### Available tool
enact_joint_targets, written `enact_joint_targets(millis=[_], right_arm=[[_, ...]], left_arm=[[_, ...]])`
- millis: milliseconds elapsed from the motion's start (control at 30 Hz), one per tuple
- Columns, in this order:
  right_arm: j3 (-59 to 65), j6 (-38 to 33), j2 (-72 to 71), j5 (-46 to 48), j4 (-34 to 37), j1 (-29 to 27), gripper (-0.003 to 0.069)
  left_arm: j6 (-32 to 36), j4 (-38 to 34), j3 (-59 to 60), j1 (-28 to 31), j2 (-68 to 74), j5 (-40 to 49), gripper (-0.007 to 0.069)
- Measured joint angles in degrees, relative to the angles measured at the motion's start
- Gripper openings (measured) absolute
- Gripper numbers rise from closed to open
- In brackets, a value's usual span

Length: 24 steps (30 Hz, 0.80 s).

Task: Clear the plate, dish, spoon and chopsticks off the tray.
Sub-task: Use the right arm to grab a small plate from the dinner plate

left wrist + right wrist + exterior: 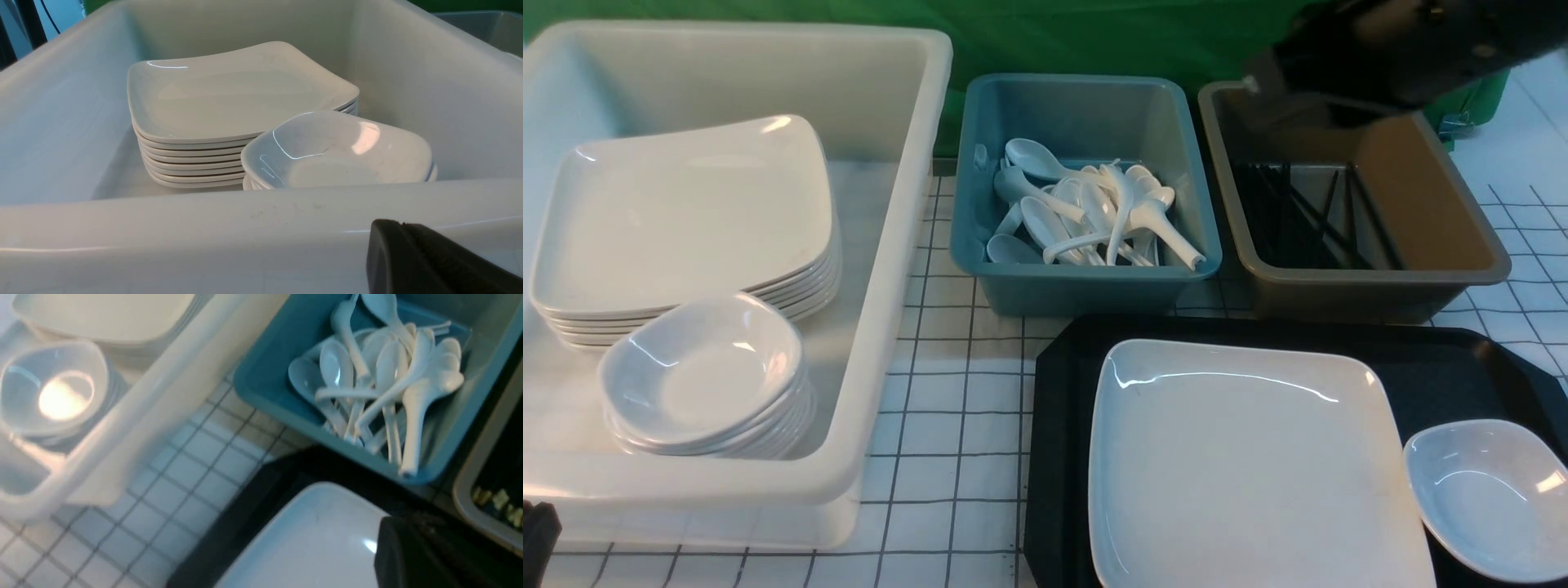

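Observation:
The black tray [1062,392] holds the large white square plate [1250,465] and, at its right, the small white dish [1486,498]. I see no spoon or chopsticks on the tray. Several white spoons [1094,212] lie in the blue bin, and black chopsticks [1307,216] lie in the brown bin. My right arm [1388,49] hangs blurred above the brown bin. In its wrist view the right gripper [392,526] is shut and empty, over the plate [310,543]. My left gripper [402,224] is shut and empty, just outside the white tub's near wall.
A white tub [907,245] at the left holds a stack of square plates [686,212] and a stack of small dishes [703,376]. The blue bin [1086,286] and the brown bin [1372,286] stand behind the tray. A checked cloth [956,408] covers the table.

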Motion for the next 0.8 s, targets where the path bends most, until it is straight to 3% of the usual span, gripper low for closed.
enact_joint_targets(millis=[100, 467, 567, 800], right_arm=[[0.1, -1.0, -5.5, 10.7, -1.6, 0.0, 0.0030], [20.9, 0.0, -28.8, 10.8, -2.4, 0.0, 0.0034], [27.2, 1.0, -35.1, 9.6, -2.5, 0.0, 0.0036], [47.4, 4.4, -58.6, -8.3, -2.6, 0.0, 0.0041]], left_arm=[[0.0, 0.0, 0.0, 0.0, 0.0, 0.0, 0.0021], [0.0, 0.0, 0.0, 0.0, 0.0, 0.0, 0.0021], [0.0, 0.0, 0.0, 0.0, 0.0, 0.0, 0.0021], [0.0, 0.7, 0.0, 0.0, 0.0, 0.0, 0.0021]])
